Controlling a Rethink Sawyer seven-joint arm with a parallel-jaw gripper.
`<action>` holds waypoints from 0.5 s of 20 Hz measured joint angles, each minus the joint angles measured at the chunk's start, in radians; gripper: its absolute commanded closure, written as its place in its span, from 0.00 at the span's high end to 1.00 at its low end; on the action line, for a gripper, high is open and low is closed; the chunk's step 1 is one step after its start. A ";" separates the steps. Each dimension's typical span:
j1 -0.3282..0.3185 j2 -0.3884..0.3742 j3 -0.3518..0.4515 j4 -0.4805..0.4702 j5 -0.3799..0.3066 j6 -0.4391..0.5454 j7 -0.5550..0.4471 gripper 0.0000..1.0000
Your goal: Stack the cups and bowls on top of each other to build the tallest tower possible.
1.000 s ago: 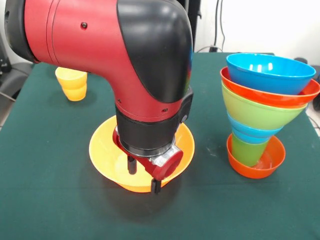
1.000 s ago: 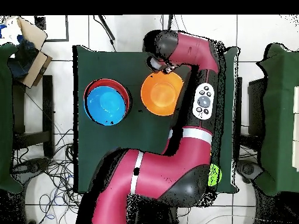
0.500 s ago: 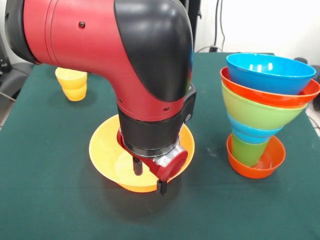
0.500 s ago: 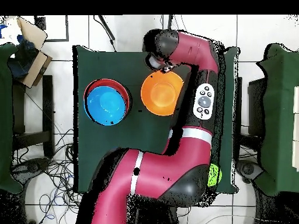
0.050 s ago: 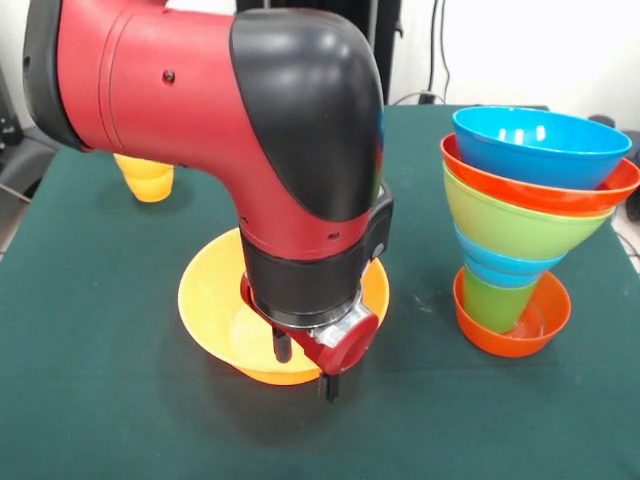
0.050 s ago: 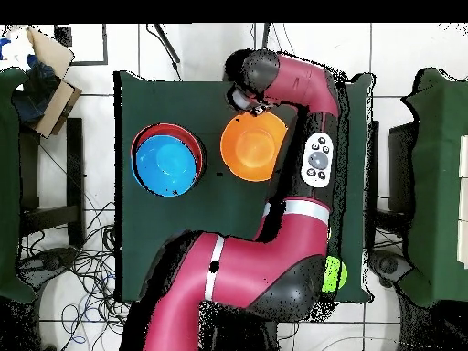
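A wide yellow-orange bowl (image 5: 215,300) sits mid-table, also seen from above (image 6: 253,151). My gripper (image 5: 306,366) is open and low over its near rim, one finger inside the bowl and the other outside it. From above, the gripper (image 6: 250,109) is at the bowl's upper edge. The tower (image 5: 530,215) stands at the right: a red-orange bowl (image 5: 535,325) lowest, then a green cup (image 5: 495,300), then blue, green, orange and blue bowls widening upward. Overhead, the tower (image 6: 166,161) shows its blue top. Yellow-orange cups (image 5: 150,180) stand stacked at the far left, partly behind my arm.
The table (image 5: 90,400) has a dark green cloth. My bulky red and black arm (image 5: 250,130) covers much of the middle. A cardboard box (image 6: 44,66) sits off the table at the overhead view's upper left.
My gripper has sunk lower and shifted toward the bowl's near rim, so its fingers now straddle the rim. The bowl, the tower and the cups have not moved.
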 measured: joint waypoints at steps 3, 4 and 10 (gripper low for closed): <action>0.000 0.005 0.000 0.011 0.001 -0.010 0.000 1.00; 0.000 0.006 0.000 0.016 0.003 -0.014 0.000 1.00; 0.000 0.010 0.000 0.059 0.010 -0.047 0.000 1.00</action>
